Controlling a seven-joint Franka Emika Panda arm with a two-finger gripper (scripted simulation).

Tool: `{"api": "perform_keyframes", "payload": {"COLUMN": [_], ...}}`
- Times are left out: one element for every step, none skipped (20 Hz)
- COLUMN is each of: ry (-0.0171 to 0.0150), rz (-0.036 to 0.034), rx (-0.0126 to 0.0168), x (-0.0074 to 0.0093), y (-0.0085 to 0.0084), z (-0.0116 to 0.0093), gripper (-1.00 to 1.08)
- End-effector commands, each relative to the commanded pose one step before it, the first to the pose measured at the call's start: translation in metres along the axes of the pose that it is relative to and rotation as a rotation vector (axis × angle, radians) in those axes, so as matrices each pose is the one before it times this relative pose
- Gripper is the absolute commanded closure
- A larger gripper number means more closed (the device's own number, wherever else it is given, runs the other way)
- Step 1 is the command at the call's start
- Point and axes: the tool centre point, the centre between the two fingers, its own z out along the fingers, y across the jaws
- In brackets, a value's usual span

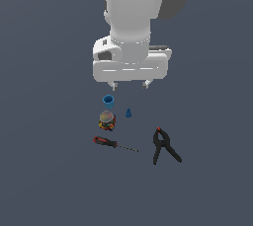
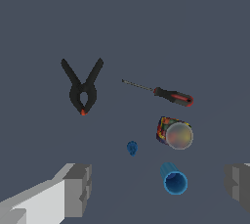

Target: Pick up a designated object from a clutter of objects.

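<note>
The screwdriver (image 1: 114,144) (image 2: 161,92), with a red-and-black handle and a thin dark shaft, lies flat on the grey floor, handle toward the exterior view's left. My gripper (image 1: 130,86) (image 2: 158,189) hangs open well above the clutter, over the blue cup (image 1: 108,101) (image 2: 174,179) and the tiny blue cone (image 1: 128,113) (image 2: 132,147). The fingertips (image 2: 75,189) are wide apart with nothing between them. A multicoloured round lump (image 1: 106,120) (image 2: 174,133) sits between the cup and the screwdriver handle.
A black A-shaped clamp (image 1: 163,146) (image 2: 84,88) with a red tip lies toward the exterior view's right of the screwdriver's shaft tip, a short gap away. The arm's white body (image 1: 133,18) rises behind the objects.
</note>
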Motion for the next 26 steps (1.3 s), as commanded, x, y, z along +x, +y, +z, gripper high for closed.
{"api": "perform_keyframes", "payload": {"ry": [-0.00120, -0.00044, -0.00049, -0.00054, -0.00060, -0.00066, -0.00072, -0.00079, -0.00085, -0.00088, -0.00090, -0.00091, -0.00092, -0.00092, -0.00092, -0.00092, -0.00091, -0.00090, -0.00088, -0.00087, -0.00085, -0.00082, -0.00079, -0.00076, -0.00073, -0.00069], "rz": [-0.03364, -0.01612, -0.01719, -0.01835, -0.01957, -0.02084, -0.02212, -0.02338, -0.02454, -0.02507, -0.02509, -0.02511, -0.02513, -0.02515, -0.02516, -0.02517, -0.02520, -0.02521, -0.02522, -0.02523, -0.02524, -0.02525, -0.02526, -0.02527, -0.02528, -0.02528], "rx": [-0.00249, -0.00114, -0.00118, -0.00122, -0.00125, -0.00128, -0.00130, -0.00131, -0.00130, -0.00125, -0.00117, -0.00109, -0.00101, -0.00093, -0.00085, -0.00078, -0.00070, -0.00063, -0.00055, -0.00048, -0.00041, -0.00034, -0.00027, -0.00020, -0.00014, -0.00008], "x": [0.00331, 0.00155, 0.00162, 0.00168, 0.00175, 0.00180, 0.00185, 0.00188, 0.00190, 0.00185, 0.00177, 0.00168, 0.00159, 0.00151, 0.00142, 0.00133, 0.00124, 0.00116, 0.00107, 0.00098, 0.00090, 0.00081, 0.00073, 0.00064, 0.00056, 0.00048], "y": [0.00212, 0.00104, 0.00114, 0.00122, 0.00134, 0.00145, 0.00156, 0.00170, 0.00180, 0.00187, 0.00190, 0.00192, 0.00195, 0.00196, 0.00198, 0.00199, 0.00200, 0.00200, 0.00201, 0.00200, 0.00200, 0.00199, 0.00197, 0.00196, 0.00194, 0.00192], "z": [0.00588, 0.00275, 0.00295, 0.00317, 0.00340, 0.00364, 0.00388, 0.00413, 0.00436, 0.00449, 0.00452, 0.00455, 0.00459, 0.00462, 0.00465, 0.00468, 0.00471, 0.00474, 0.00477, 0.00480, 0.00482, 0.00485, 0.00488, 0.00490, 0.00493, 0.00495], "gripper": [-0.92, -0.92, -0.92, -0.92, -0.92, -0.92, -0.92, -0.92, -0.92, -0.92, -0.92, -0.92, -0.92, -0.92, -0.92, -0.92, -0.92, -0.92, -0.92, -0.92, -0.92, -0.92, -0.92, -0.92, -0.92, -0.92]}}
